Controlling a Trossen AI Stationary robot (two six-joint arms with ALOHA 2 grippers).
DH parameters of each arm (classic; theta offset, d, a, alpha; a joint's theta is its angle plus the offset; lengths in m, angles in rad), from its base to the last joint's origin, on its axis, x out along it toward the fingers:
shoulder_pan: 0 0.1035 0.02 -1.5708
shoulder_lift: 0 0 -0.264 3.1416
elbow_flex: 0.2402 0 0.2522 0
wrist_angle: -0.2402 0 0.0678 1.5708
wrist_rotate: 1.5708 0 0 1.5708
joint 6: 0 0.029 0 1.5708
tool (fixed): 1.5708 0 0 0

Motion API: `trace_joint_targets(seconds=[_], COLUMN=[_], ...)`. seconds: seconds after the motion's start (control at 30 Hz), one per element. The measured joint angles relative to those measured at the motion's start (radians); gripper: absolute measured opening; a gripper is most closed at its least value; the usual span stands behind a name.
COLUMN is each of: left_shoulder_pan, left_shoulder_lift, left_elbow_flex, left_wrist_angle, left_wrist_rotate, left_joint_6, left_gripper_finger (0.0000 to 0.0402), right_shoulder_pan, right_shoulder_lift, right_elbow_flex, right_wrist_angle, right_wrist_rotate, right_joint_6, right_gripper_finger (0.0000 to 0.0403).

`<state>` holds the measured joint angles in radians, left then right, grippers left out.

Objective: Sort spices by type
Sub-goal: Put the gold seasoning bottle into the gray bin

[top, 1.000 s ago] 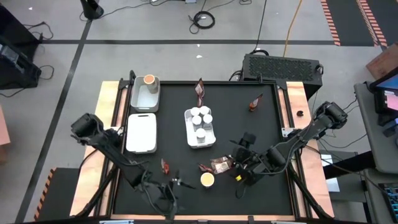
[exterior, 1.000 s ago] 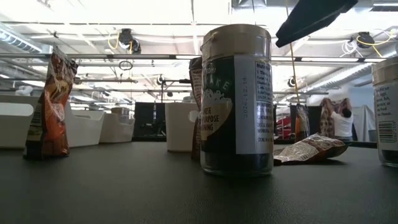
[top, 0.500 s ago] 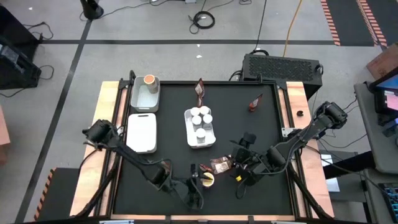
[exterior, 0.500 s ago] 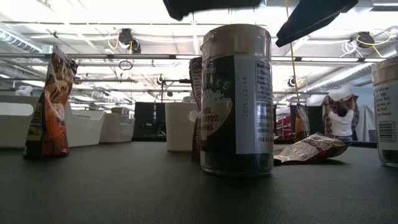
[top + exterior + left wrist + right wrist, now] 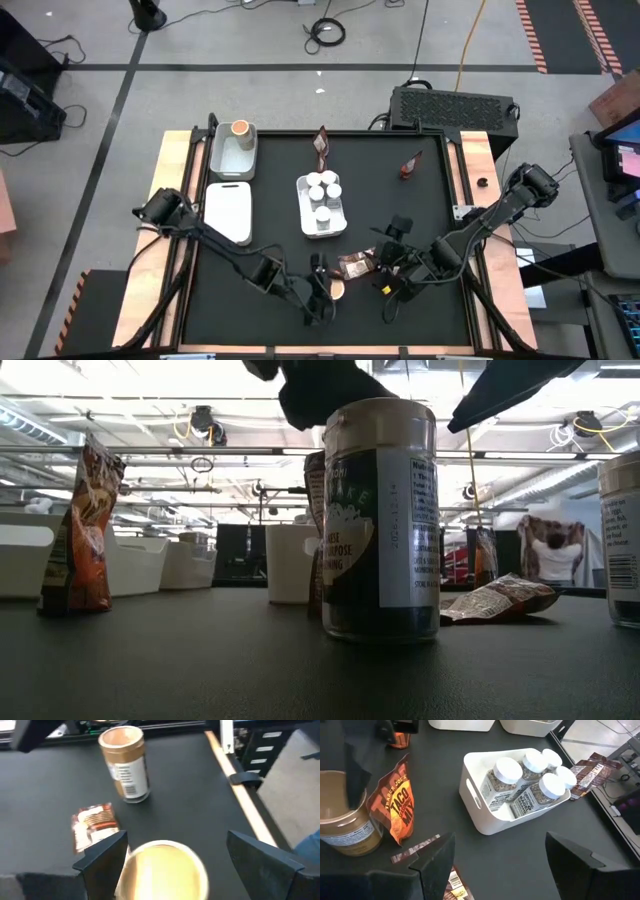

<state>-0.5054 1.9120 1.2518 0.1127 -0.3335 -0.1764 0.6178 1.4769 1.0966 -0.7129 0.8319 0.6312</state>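
Note:
A yellow-topped tub [image 5: 336, 289] stands near the table's near edge; it fills the low view as a dark-filled tub [image 5: 380, 520]. My left gripper [image 5: 322, 286] is open just above it, a finger on either side of the lid [image 5: 162, 870]; I see no touch. My right gripper [image 5: 500, 870] is open and hovers right of it [image 5: 395, 268] over a flat reddish-brown packet [image 5: 355, 265]. A taco-mix packet [image 5: 395, 810] stands upright beside the tub. A second tub [image 5: 125, 762] stands beyond. White-capped jars [image 5: 525, 782] fill the middle tray [image 5: 320, 205].
At the far left, one tray [image 5: 233, 152] holds an orange-topped tub [image 5: 240, 128], and another white tray [image 5: 227, 212] sits nearer. Packets stand at the far side [image 5: 321, 145] and far right [image 5: 408, 165]. Another packet [image 5: 85, 530] stands at the left of the low view.
My left arm has swung from the near-left part of the table toward the right and come down over the yellow-topped tub, its open fingers now straddling the lid. The tub and the right arm have stayed put.

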Motion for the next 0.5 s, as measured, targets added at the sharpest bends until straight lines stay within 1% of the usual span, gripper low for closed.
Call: trace_joint_targets(seconds=[0.3,0.5], left_shoulder_pan=[0.010,0.015], left_shoulder_lift=[0.000,0.034], left_elbow_flex=[0.000,0.000], left_wrist_angle=[-0.024,-0.007], left_wrist_rotate=[0.000,0.007], left_joint_6=[0.001,0.004], left_gripper_finger=[0.0342,0.0342], right_shoulder_pan=[0.000,0.000], right_shoulder_lift=[0.000,0.000], right_elbow_flex=[0.000,0.000], right_wrist_angle=[-0.002,-0.002], right_wrist_rotate=[0.000,0.000], right_joint_6=[0.003,0.011], right_gripper_finger=[0.0265,0.0265])
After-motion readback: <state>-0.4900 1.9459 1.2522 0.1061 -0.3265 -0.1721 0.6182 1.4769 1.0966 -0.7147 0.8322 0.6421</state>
